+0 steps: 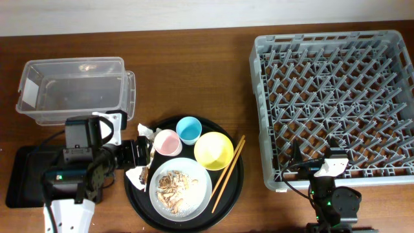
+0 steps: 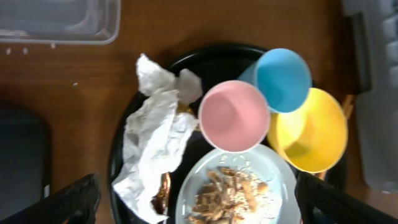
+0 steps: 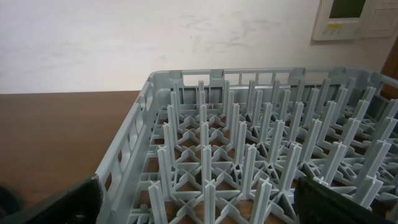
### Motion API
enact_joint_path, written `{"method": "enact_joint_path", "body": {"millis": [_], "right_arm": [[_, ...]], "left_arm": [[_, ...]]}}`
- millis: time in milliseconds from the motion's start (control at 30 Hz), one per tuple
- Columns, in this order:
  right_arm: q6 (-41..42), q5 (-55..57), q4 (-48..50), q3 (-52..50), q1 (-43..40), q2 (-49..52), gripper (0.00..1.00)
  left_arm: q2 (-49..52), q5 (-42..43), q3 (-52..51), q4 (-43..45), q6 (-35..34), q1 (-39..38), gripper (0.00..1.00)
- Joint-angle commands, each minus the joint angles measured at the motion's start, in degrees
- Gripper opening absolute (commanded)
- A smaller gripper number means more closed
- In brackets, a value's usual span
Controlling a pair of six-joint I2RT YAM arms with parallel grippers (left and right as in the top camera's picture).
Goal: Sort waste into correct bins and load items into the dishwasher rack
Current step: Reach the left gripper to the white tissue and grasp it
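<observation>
Both jaws wide open, holding nothing: left gripper (image 1: 137,154) over crumpled white paper (image 2: 155,143) on round black tray (image 1: 234,188) left edge beside pink cup (image 2: 234,116), right gripper (image 3: 199,202) at dishwasher rack (image 1: 336,97) near edge

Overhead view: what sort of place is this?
Likely a robot test bench staged as a dish-clearing station: a grey dishwasher rack, a tray with a scrap-covered plate, and a clear bin on a wooden table.

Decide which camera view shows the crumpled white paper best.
Left wrist view: the crumpled white paper fills the frame's left, draped over the round black tray's rim. Overhead shows only small bits, partly hidden. Right wrist shows none.
</observation>
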Motion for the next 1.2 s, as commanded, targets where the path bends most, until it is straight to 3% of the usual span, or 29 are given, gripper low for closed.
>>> {"method": "enact_joint_path", "body": {"millis": [0,133,267,333,467,500,533,900,1000,1167], "right_arm": [[0.2,0.5,-0.3,-0.3,-0.4,-0.4,0.99],[0.2,0.5,-0.3,-0.3,-0.4,-0.4,0.99],[0.2,0.5,-0.3,-0.3,-0.4,-0.4,0.99],[0.2,0.5,-0.3,-0.3,-0.4,-0.4,0.99],[0.2,0.5,-0.3,-0.3,-0.4,-0.4,0.99],[0.2,0.5,-0.3,-0.3,-0.4,-0.4,0.99],[0.2,0.5,-0.3,-0.3,-0.4,-0.4,0.99],[0.2,0.5,-0.3,-0.3,-0.4,-0.4,0.99],[0.2,0.5,-0.3,-0.3,-0.4,-0.4,0.99],[0.2,0.5,-0.3,-0.3,-0.4,-0.4,0.99]], "left_arm": [[1.8,-2.3,1.4,0.2,-1.0,-0.1,0.99],[3.7,5.2,1.4,-1.4,-0.9,-0.1,0.99],[6.8,-4.5,1.3,-6.7,-2.2,-0.1,0.99],[7.9,-11.8,1.3,-8.2,-9.6,-0.1,0.99],[8.2,-9.9,1.2,-8.5,-13.1,-0.1,0.98],[8.5,-8.9,0.9,-8.6,-13.1,-0.1,0.83],[8.7,-8.9,0.0,-8.4,-13.1,-0.1,0.76],[17.4,-9.0,-6.2,-1.4,-12.7,-0.3,0.76],[20.4,-9.0,-6.2,2.5,-12.7,-0.3,0.63],[23.0,-8.8,-6.2,6.4,-12.7,-0.3,0.56]]}}
